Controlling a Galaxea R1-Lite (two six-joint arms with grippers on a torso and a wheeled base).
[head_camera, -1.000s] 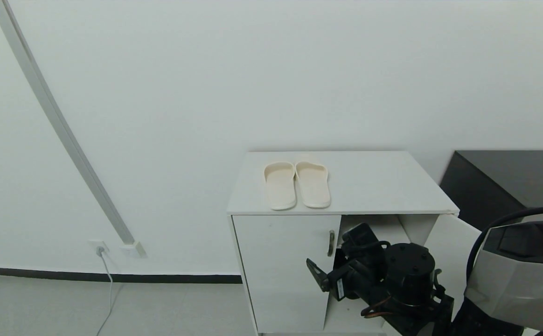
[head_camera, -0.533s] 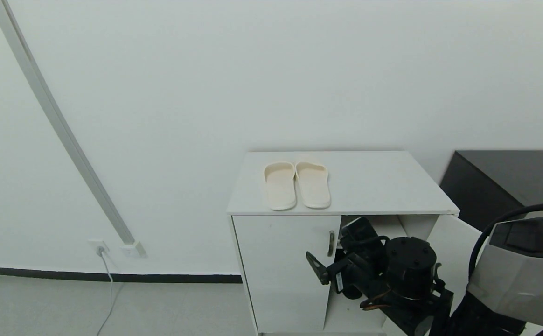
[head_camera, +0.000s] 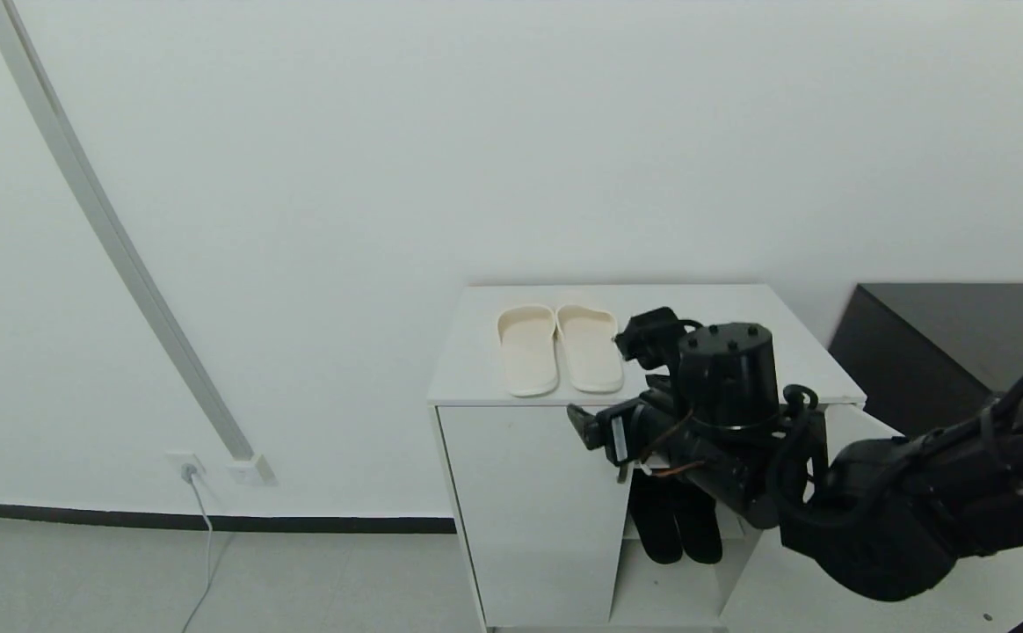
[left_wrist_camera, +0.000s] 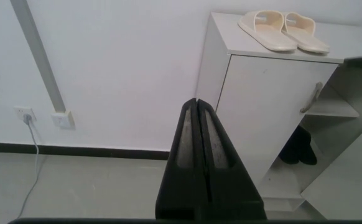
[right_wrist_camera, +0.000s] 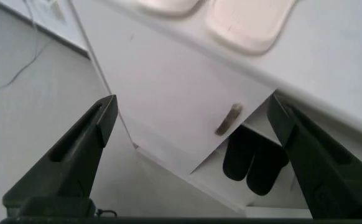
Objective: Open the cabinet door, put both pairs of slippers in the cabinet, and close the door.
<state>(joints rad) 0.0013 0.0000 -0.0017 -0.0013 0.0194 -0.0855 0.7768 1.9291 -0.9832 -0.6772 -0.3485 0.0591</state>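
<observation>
A pair of cream slippers [head_camera: 560, 348] lies on top of the white cabinet [head_camera: 529, 501], toward its left side. The cabinet's left door is closed, with its handle [left_wrist_camera: 311, 96] at the inner edge, and the right door [left_wrist_camera: 355, 155] stands open. A pair of black slippers [head_camera: 675, 527] rests inside on the lower shelf. My right gripper [head_camera: 614, 378] hangs open and empty in front of the cabinet's top edge, just right of the cream slippers [right_wrist_camera: 243, 18]. My left gripper [left_wrist_camera: 198, 106] is shut with nothing in it, low and off to the cabinet's left.
A wall socket with a cable [head_camera: 185, 468] sits low on the wall at the left, below a slanted conduit [head_camera: 107, 229]. A black piece of furniture [head_camera: 960, 334] stands right of the cabinet. Open floor lies to the cabinet's left.
My right arm has risen from the cabinet's opening to the level of its top. The black slippers inside, hidden behind the arm before, now show.
</observation>
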